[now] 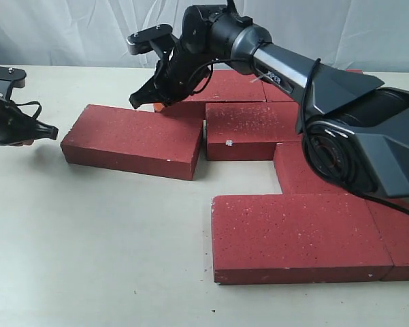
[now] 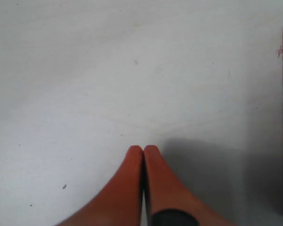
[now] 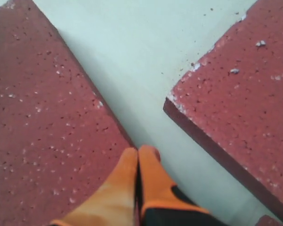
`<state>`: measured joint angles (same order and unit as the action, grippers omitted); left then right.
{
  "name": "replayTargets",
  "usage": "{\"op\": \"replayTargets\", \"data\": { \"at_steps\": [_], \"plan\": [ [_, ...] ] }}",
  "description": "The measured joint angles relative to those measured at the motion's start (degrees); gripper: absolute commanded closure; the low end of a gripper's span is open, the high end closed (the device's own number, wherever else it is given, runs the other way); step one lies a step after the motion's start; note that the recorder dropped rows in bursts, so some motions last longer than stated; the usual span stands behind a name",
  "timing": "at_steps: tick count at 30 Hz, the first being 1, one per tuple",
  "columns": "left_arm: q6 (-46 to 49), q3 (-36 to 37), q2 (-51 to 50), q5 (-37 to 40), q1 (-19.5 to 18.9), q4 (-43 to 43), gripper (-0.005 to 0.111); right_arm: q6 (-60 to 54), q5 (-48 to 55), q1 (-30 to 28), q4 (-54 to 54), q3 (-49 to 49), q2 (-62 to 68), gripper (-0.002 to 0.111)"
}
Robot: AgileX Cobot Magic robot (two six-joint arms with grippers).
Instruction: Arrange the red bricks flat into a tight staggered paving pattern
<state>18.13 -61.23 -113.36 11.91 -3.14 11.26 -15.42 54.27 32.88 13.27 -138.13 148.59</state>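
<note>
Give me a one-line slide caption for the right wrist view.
Shut right gripper poised at the edge of one red brick, bare table separating it from the next brick.

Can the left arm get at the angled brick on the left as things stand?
Probably yes: only bare table lies between the left end effector and the angled brick. Its fingers are shut, so a push, not a grasp.
</note>
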Motion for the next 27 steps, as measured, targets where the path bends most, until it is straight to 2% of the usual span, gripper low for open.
{"op": "replayTargets", "data": {
  "at_steps": [10,19,22,27],
  "plan": [
    [0.0,0.0,0.0,-0.6,0.0,0.0,0.107,1.0,-0.8,0.0,-0.7,0.0,1.1,0.109],
    [0.1,0.0,0.0,-0.8,0.0,0.4,0.107,-4.8,14.6,2.1,0.5,-0.4,-1.5,0.109],
    [0.1,0.0,0.0,0.1,0.0,0.7,0.107,-7.7,15.2,2.1,2.7,-0.4,-2.8,0.109],
    [3.1,0.0,0.0,0.0,0.3,6.9,0.107,-5.9,13.1,1.9,1.2,-0.4,-2.9,0.109]
  ]
}}
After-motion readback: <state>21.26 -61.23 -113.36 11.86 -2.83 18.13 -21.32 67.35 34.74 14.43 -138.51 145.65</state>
